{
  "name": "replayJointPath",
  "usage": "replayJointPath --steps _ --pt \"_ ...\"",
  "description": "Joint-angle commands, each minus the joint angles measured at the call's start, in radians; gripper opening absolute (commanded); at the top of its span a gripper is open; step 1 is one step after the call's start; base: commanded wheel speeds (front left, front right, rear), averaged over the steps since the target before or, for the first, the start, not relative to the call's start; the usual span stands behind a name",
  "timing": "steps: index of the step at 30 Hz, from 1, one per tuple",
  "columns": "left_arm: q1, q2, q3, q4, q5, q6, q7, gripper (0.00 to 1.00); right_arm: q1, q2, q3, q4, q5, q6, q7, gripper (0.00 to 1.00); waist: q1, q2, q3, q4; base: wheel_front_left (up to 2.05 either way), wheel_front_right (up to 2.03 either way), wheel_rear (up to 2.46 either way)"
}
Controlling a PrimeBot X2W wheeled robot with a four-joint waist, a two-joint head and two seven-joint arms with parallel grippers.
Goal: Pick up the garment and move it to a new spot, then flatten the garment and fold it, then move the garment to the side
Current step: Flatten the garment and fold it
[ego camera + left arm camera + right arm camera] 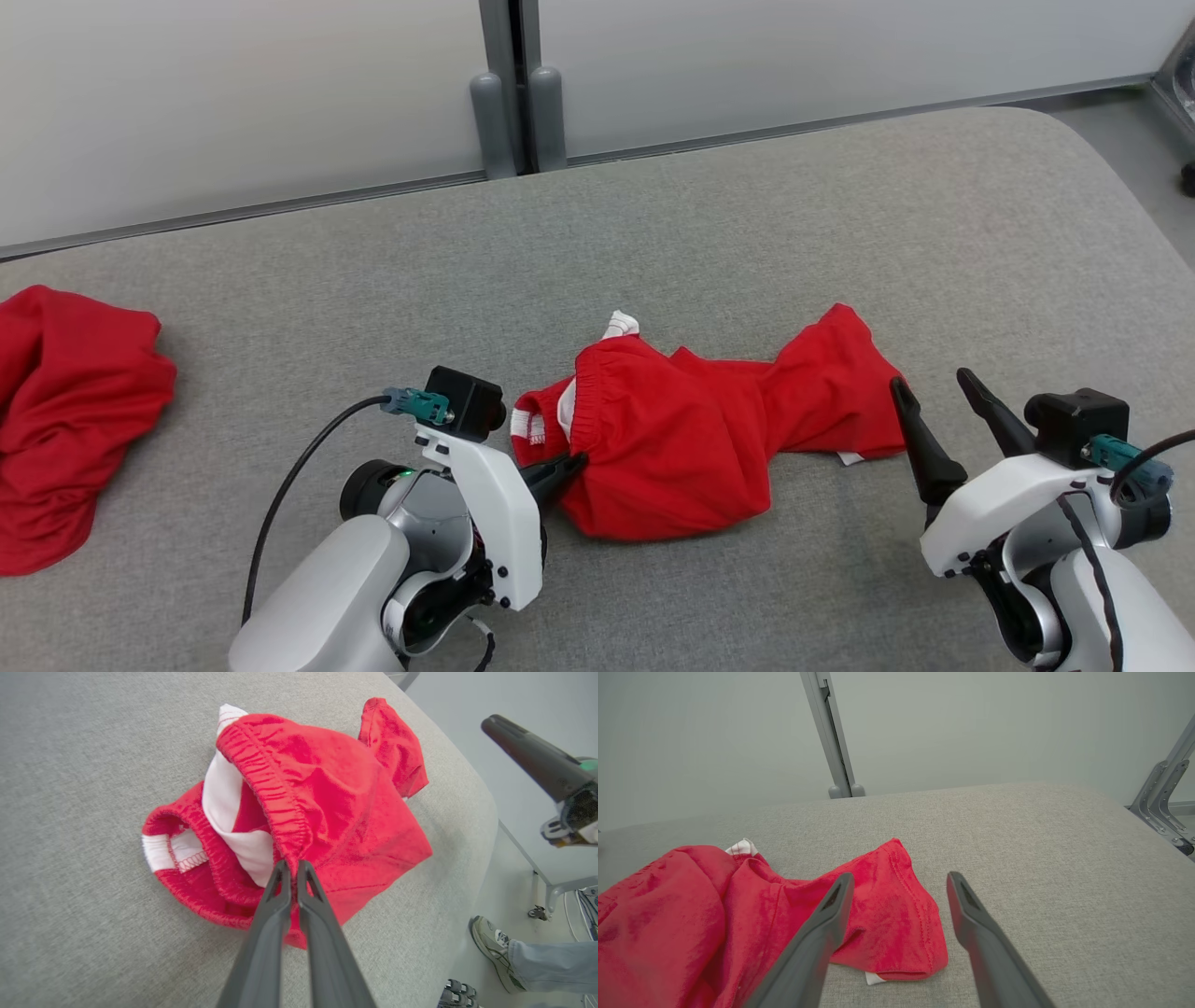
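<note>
Garment (691, 429): red shorts, crumpled on table (840, 205), long axis running from left gripper (568, 465) across to right gripper (931, 383). Left gripper: fingers pinched together on the elastic waistband (275, 788) at their tips. Right gripper: fingers spread, holding nothing; leg hem (920, 933) lies just ahead of its tips, toward its left finger. Judgement: right arm nearer the free hem.

Cropped and covered parts
A second red cloth (65, 420) is running off the head view's left edge. The left pincer (571, 462) is lying mostly behind its own white wrist (485, 504). On the right, a person's shoe (490, 947) and trouser leg (551, 966) are being cut by the left wrist view's edge.
</note>
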Motion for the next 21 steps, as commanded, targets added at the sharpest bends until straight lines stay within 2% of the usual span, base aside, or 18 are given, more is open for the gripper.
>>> replayJointPath --steps 1,7,11,16,19,20,21 --pt "-0.015 0.016 -0.022 -0.016 -0.014 -0.003 -0.035 0.0 0.004 -0.008 -0.005 0.004 0.004 0.001 0.0 1.0 0.0 0.0 -0.011 0.023 0.0 0.0 0.0" --pt "-0.014 0.083 -0.064 -0.081 0.009 -0.002 -0.119 0.0 0.016 -0.007 -0.012 0.005 0.007 0.001 -0.005 1.0 0.0 0.0 -0.025 0.071 0.0 0.0 0.0" --pt "0.015 0.186 -0.109 -0.152 0.082 -0.002 -0.227 0.0 0.02 -0.005 -0.02 0.005 0.007 0.001 -0.01 1.0 0.0 0.0 -0.033 0.105 0.0 0.0 0.0" --pt "0.087 0.277 -0.135 -0.201 0.103 -0.002 -0.293 0.0 0.03 -0.009 -0.035 0.002 0.001 0.0 -0.009 1.0 0.0 0.0 -0.042 0.146 0.0 0.0 0.0" --pt "0.14 0.291 -0.136 -0.205 0.092 0.008 -0.31 0.0 0.035 -0.008 -0.039 -0.004 -0.003 0.001 -0.002 1.0 0.0 0.0 -0.045 0.162 0.0 0.0 0.0" --pt "0.154 0.294 -0.137 -0.2 0.088 0.016 -0.313 0.15 0.036 -0.007 -0.039 -0.005 -0.004 0.0 0.001 1.0 0.0 0.0 -0.046 0.165 0.0 0.0 0.0" --pt "0.17 0.294 -0.137 -0.191 0.08 0.023 -0.309 0.41 0.038 -0.007 -0.039 -0.008 -0.004 0.001 0.003 1.0 0.0 0.0 -0.047 0.167 0.0 0.0 0.0"
